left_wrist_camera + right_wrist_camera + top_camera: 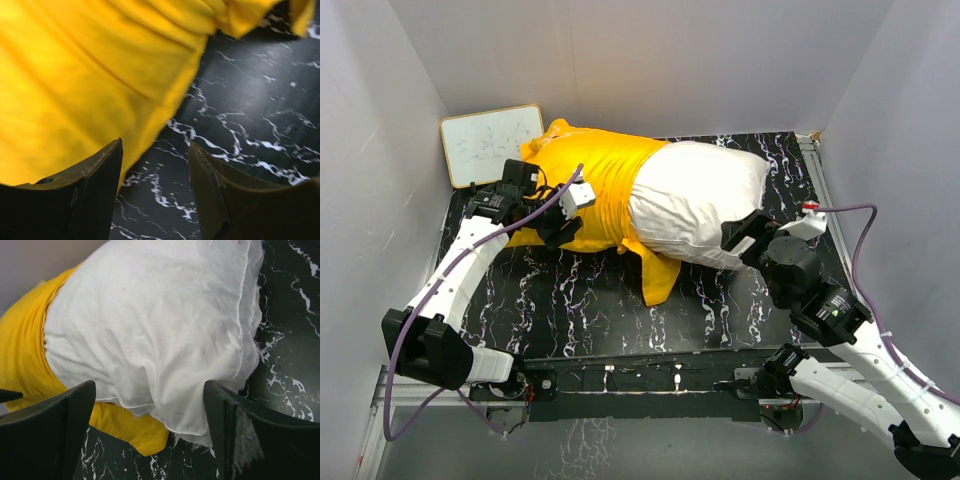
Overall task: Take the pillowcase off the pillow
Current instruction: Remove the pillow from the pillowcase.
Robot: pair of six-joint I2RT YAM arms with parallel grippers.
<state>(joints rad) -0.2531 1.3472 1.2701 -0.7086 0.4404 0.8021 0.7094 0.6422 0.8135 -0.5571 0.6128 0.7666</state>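
My right pincer (150,385) stood wide apart, a corner of the pillow (160,325) between its fingers, contact unclear, my left pincer (155,145) apart over the table (250,100), pillowcase (75,75) upper left, the top and right wrist views showed it sleeving the pillow's left half, print hidden.

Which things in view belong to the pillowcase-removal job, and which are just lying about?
Part of the job:
- pillowcase, yellow, covering the pillow's left end
- pillow, white, right end bare
- left claw, open at the pillowcase's edge
- right claw, open at the pillow's bare end

Lying about:
- whiteboard, in the back left corner
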